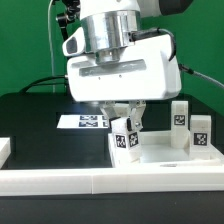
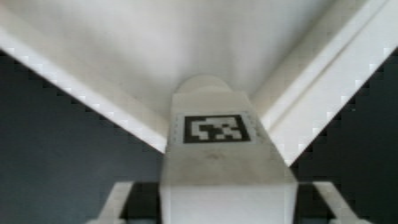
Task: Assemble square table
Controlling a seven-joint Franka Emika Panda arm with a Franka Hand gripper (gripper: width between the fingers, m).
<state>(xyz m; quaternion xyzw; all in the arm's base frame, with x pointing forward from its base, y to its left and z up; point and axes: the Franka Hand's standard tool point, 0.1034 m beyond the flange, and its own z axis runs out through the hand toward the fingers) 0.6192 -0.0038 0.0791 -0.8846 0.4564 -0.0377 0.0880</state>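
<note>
We see a smooth white plastic leg (image 2: 217,135) with a black-and-white paper-like tag. Beside the leg, the tabletop (image 1: 165,152) looks like smooth, matt white plastic. The table (image 1: 30,115) under it looks dark and matt.

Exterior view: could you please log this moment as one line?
end effector: shut on leg | leg: over tabletop | two legs upright nearby

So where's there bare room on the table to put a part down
Bare black table lies on the exterior view's left, bordered by the marker board and the front wall. The right is crowded: end effector holding a leg, tabletop, two standing legs.
</note>
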